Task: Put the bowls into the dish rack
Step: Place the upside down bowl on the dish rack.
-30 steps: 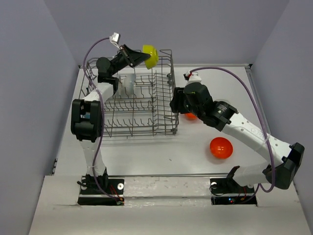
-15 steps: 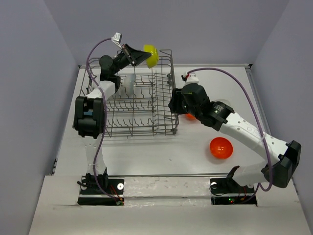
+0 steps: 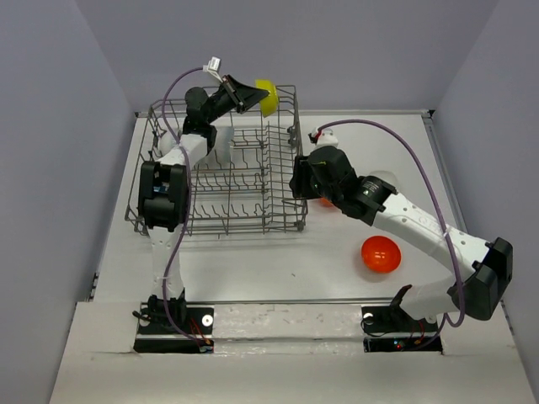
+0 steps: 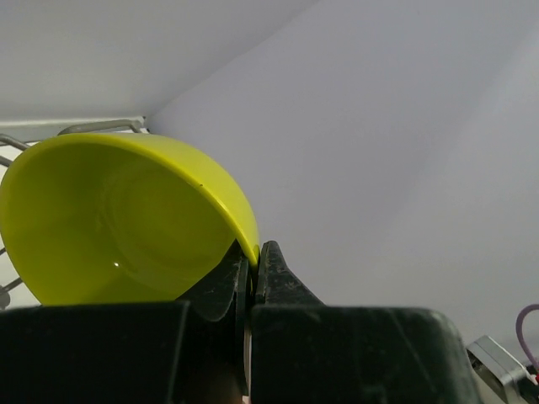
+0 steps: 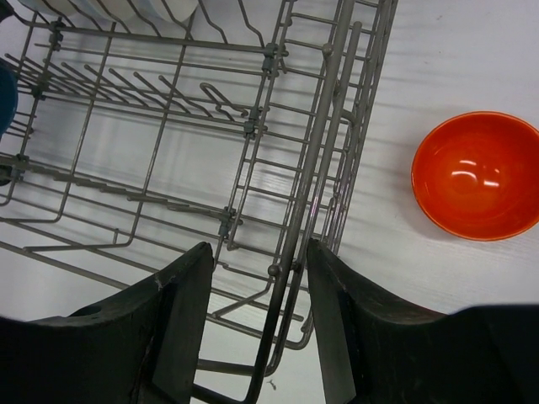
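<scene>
changing: since a second earlier the large rectangular grey metal wire dish rack [image 3: 219,229] had stayed put on the white table [image 3: 278,261], and the carried bowl had moved further toward the rack's far right corner; loading was under way, with no release yet.
dish rack: stood left of centre, its right wall [image 5: 286,194] between the right gripper's fingers.
left arm [image 3: 164,198]: stretched up and back over the rack, wrist high.
right arm [image 3: 404,219]: reached in low from the right.
bowls: small glossy yellow-green bowl [image 4: 109,219] was held in the air above the far rim; two orange-red bowls sat upright on the table, one [image 5: 476,175] just beside the rack, one [image 3: 380,253] nearer the bases.
left gripper [image 4: 253,261]: pinched tight on the yellow-green bowl's rim.
right gripper [image 5: 253,261]: was spread partway, straddling the side wires, apparently not squeezing them.
</scene>
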### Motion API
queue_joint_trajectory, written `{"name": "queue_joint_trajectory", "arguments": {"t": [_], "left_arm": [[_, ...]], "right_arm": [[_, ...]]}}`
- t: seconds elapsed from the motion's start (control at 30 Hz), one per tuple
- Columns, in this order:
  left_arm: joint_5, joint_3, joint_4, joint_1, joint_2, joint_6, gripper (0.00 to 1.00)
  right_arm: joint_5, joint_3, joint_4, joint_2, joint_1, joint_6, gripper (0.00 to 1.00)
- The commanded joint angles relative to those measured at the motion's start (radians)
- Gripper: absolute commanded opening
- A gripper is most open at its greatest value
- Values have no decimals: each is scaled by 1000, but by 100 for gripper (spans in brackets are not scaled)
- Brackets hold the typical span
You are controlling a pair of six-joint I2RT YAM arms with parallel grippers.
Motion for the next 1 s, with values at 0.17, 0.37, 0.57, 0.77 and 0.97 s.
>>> {"name": "queue_joint_trajectory", "arguments": {"t": [0.17,0.37,0.57,0.77,0.97], "left_arm": [[-43,95,-88,-20,6,70,0],[-41,92,-177,-30,10,122,0],[-37,106,-297,-48,19,201,0],[-37,124,-374,-68,37,277,0],[-35,152,-404,-92,63,302,0]], "right_arm": [[8,-15,62,9,-3,-15,54],[-1,-16,68,19,-3,-15,54],[-7,-16,73,20,-3,-18,54],[-9,-16,76,17,-3,-17,53],[-7,-16,74,14,-3,-18,53]]}}
